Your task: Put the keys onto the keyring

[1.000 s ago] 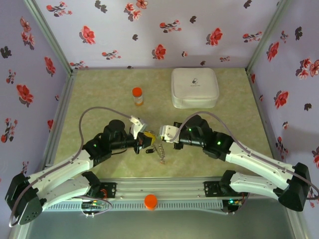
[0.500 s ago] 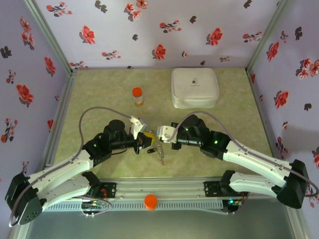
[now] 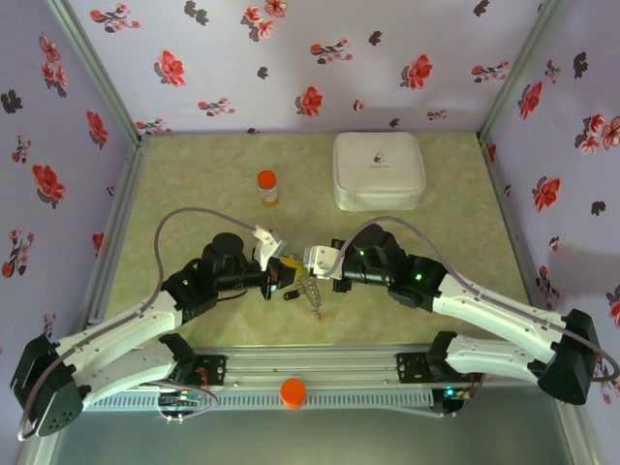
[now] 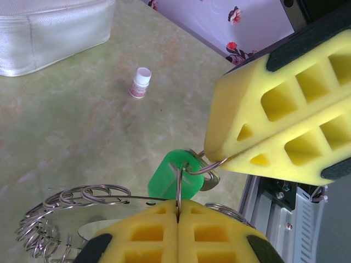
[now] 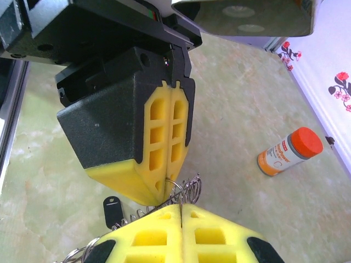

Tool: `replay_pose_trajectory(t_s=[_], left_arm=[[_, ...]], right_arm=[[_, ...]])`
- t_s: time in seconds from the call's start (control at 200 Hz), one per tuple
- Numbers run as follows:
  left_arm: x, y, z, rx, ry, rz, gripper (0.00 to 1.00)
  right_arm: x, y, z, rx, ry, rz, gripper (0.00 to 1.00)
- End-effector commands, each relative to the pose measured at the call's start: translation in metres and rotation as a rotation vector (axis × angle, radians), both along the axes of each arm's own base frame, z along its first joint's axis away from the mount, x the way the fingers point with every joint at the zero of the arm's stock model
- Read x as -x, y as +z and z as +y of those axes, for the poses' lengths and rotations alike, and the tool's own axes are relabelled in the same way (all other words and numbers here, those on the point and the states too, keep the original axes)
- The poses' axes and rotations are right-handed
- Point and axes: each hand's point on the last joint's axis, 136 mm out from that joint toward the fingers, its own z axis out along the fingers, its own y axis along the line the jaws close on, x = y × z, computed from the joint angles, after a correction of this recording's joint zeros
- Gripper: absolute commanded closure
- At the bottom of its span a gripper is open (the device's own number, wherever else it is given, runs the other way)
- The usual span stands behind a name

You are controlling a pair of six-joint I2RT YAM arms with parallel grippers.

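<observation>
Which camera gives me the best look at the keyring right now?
Left wrist: the keyring shows its wire loops up close and sharp, with a green key hanging on it. Right wrist catches a few of its coils; top external gives just a tiny dangling strand.

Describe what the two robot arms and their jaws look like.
The left arm and right arm have white lower links, black upper sections with small green lights, and a grey cable looping along each. The jaws are yellow blocks with square grid cut-outs, backed by black housings.

Bright, even light, soft faint shadows, top view slightly hazy
</observation>
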Motion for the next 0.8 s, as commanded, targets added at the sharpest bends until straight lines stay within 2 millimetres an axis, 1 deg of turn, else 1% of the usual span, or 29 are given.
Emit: replay_pose_trajectory(t_s=[0.0,0.165,0.325,0.545,0.795], left_arm=[[0.002,0.031,-0.008,0.073,-0.032,-0.053,1.00],[0.002,0.030,-0.008,0.071,-0.033,-0.053,1.00],[0.001,0.030,-0.008,0.069,-0.034,-0.059,1.00],[0.002,0.031,-0.008,0.070,-0.037,-0.070,1.00],[0.002,0.031,-0.008,0.070,-0.038,-0.075,1.00]], right_arm=[[-0.006,0.022,0.007,-0.062,-0.022,-0.040,1.00],[-0.012,0.024,0.005,-0.067,-0.053,-0.065,1.00],[-0.012,0.024,0.006,-0.074,-0.051,-0.062,1.00],[-0.002,0.016,0.005,-0.036,0.000,-0.036,1.00],[0.002,0.008,0.005,0.005,0.020,-0.027,1.00]])
